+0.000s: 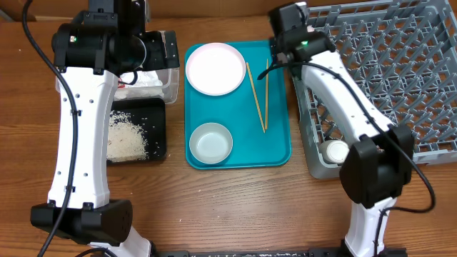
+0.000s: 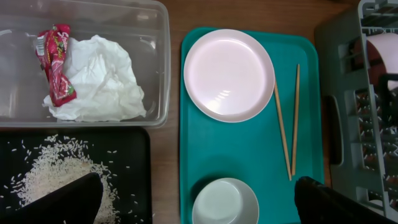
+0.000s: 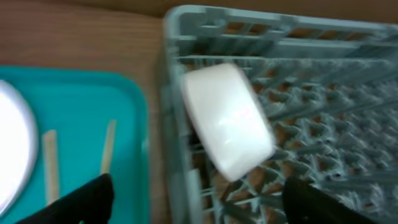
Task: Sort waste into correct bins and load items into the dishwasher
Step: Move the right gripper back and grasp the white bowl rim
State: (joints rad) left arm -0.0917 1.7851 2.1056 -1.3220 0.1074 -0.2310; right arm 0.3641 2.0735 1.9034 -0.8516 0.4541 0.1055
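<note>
The red-and-white wrapper (image 2: pixel 55 62) and crumpled napkin (image 2: pixel 99 87) lie in the clear tub (image 2: pixel 158 62). Rice (image 2: pixel 56 177) lies in the black tray (image 2: pixel 134 155). The white plate (image 1: pixel 215 68), grey-green bowl (image 1: pixel 211 142) and two chopsticks (image 1: pixel 256 96) sit on the teal tray (image 1: pixel 275 146). The small white bowl (image 3: pixel 227 121) rests tilted on its side in the grey dish rack (image 1: pixel 400 78). A small white cup (image 1: pixel 334 151) stands in the rack's front left corner. My left gripper (image 2: pixel 199 205) is open and empty, high above the tub and trays. My right gripper (image 3: pixel 199 205) is open over the rack's left edge, apart from the bowl.
The black tray (image 1: pixel 158 135) and clear tub (image 1: pixel 170 78) sit one behind the other left of the teal tray. The rack's left wall (image 3: pixel 180 93) stands close to the teal tray (image 3: pixel 93 99). Bare wooden table (image 1: pixel 235 207) lies in front.
</note>
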